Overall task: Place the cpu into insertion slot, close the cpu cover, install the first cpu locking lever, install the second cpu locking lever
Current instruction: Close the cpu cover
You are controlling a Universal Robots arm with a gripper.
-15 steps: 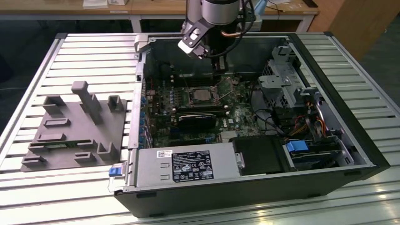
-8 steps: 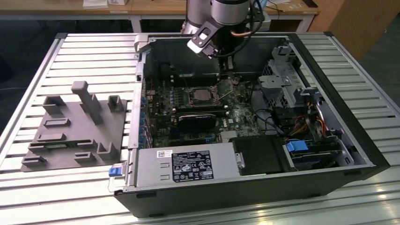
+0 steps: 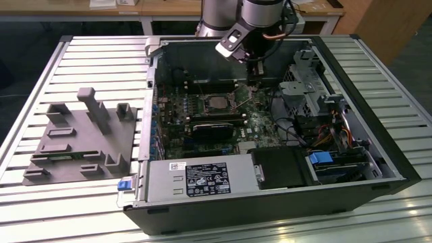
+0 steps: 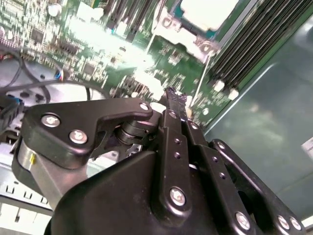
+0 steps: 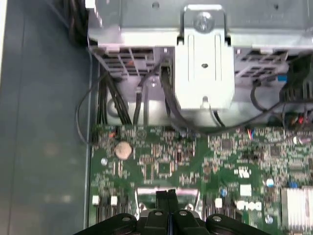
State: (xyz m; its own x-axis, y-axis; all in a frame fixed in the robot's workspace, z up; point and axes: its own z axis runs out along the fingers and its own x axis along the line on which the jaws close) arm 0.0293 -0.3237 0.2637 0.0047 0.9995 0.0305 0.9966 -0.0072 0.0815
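Black computer case (image 3: 270,212) is housing your silvery square cpu (image 3: 217,103); in the exterior view your black gripper (image 3: 253,83), fingers (image 5: 163,198) pressed together, is hanging at its two o'clock.

An open computer case (image 3: 270,210) is laid on a slatted bench (image 3: 94,61), beside what appears to be a grey moulded fixture (image 3: 74,144).

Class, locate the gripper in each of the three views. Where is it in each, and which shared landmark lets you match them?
Exterior view: the gripper hangs inside the open computer case, to the exterior view's right of the insertion slot.
Second wrist view: the gripper has its black fingertips over the board, near the insertion slot's metal frame.
First wrist view: the gripper has its fingertips together above the board.
Shared landmark: the green circuit board.
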